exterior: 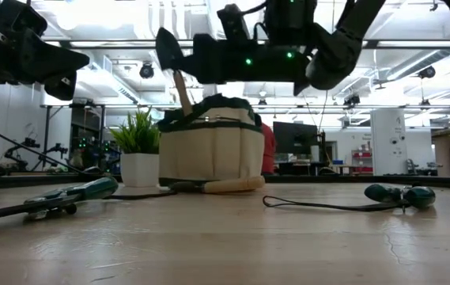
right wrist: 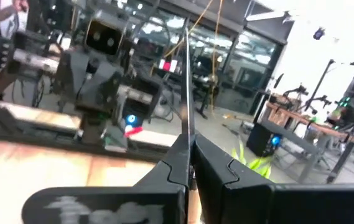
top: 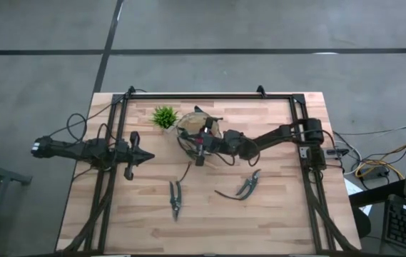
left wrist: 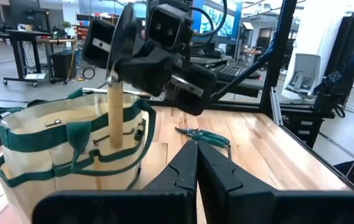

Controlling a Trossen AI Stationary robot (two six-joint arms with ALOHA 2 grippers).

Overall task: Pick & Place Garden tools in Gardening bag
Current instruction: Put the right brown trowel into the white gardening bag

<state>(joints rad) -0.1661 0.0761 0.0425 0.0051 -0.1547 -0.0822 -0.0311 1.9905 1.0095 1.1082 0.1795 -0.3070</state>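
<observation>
Fingers of the right gripper [top: 201, 146] pinch a trowel [left wrist: 115, 93] blade, its wooden handle hanging into the bag [exterior: 211, 149]. Left gripper [top: 148, 155] waits beside, closed, empty.

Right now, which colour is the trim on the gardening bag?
Dark green, on the beige gardening bag; the left wrist view shows it best.

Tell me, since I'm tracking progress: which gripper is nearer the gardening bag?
Right. The right gripper is above the gardening bag, holding a wooden-handled trowel; the left gripper waits off to the bag's side.
</observation>
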